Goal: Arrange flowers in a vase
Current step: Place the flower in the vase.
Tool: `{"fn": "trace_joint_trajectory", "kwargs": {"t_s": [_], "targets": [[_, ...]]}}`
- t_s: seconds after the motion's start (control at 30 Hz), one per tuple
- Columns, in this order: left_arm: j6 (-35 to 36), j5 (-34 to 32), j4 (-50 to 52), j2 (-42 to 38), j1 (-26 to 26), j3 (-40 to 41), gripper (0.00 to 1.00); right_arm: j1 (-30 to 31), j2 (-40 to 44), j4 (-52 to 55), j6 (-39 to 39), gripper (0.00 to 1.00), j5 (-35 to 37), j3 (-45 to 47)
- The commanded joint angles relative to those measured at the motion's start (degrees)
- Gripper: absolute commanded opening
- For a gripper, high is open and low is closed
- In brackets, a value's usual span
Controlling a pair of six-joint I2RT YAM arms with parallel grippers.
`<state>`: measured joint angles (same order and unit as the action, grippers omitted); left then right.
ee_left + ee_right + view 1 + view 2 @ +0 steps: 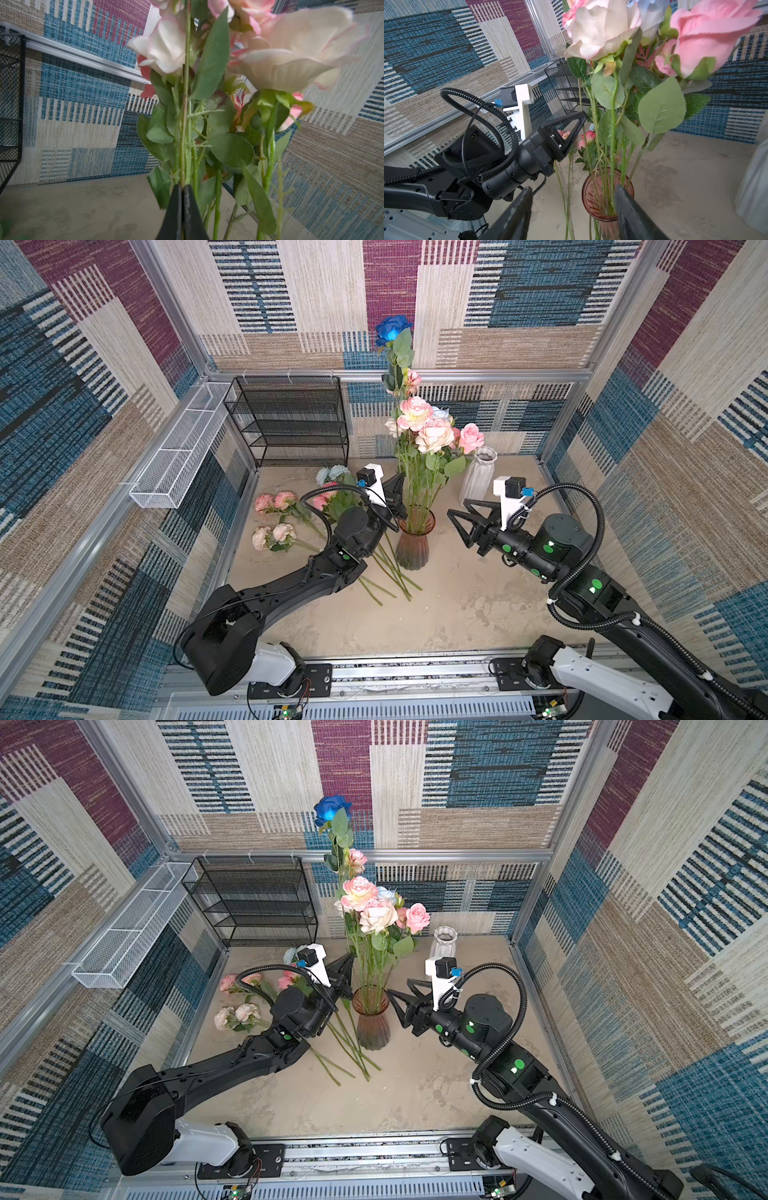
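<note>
- The left gripper (182, 188) has its 2 jaws pressed together on 1 thin green stem (185, 104), just above the rim of the glass vase (413, 547) on that vase's left side.
- The clamped stem runs near-vertical, along the other stems. It appears to belong to the deep blue rose (390, 329), which stands tallest, so any seating move goes straight down its long axis.
- The right gripper (457, 509) has its jaws apart and empty, just beside the vase on its right, pointing at the rim.
- The vase is ribbed, translucent amber-pink glass with a flared mouth. The bouquet (428, 427) in it has soft fabric petals, serrated leaves and thorny plastic stems.
- The loose flowers (274, 504) lie flat on the table (457, 614), left of the vase and nearer the left arm.
- A white ribbed vase (478, 477) stands empty behind the right gripper.
</note>
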<state>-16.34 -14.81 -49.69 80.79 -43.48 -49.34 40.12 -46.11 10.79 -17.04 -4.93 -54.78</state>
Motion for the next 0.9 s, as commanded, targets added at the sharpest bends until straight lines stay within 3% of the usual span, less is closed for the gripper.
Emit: {"fn": "trace_joint_trajectory", "kwargs": {"t_s": [0.0,0.03,0.27,0.37,0.87], "targets": [[1.14,-2.02,-2.73,0.07,-0.17,1.06,0.0,0.05,0.09,-1.03,0.48,0.65,0.39,0.12],[0.7,-1.98,-2.18,-0.15,-0.2,1.65,0.01,0.05,0.13,-1.03,0.43,0.65,0.45,0.21],[-0.89,-3.06,3.83,-4.94,-0.89,5.02,0.38,0.05,0.75,-1.65,0.25,0.69,0.48,0.94],[-1.13,-2.24,8.02,-8.06,-1.28,5.53,0.47,0.05,0.74,-1.99,0.15,0.72,0.44,1.43],[-10.63,-0.36,35.65,-29.56,-1.79,12.49,0.45,0.05,2.49,-1.33,-0.55,0.73,0.68,3.62]]}}
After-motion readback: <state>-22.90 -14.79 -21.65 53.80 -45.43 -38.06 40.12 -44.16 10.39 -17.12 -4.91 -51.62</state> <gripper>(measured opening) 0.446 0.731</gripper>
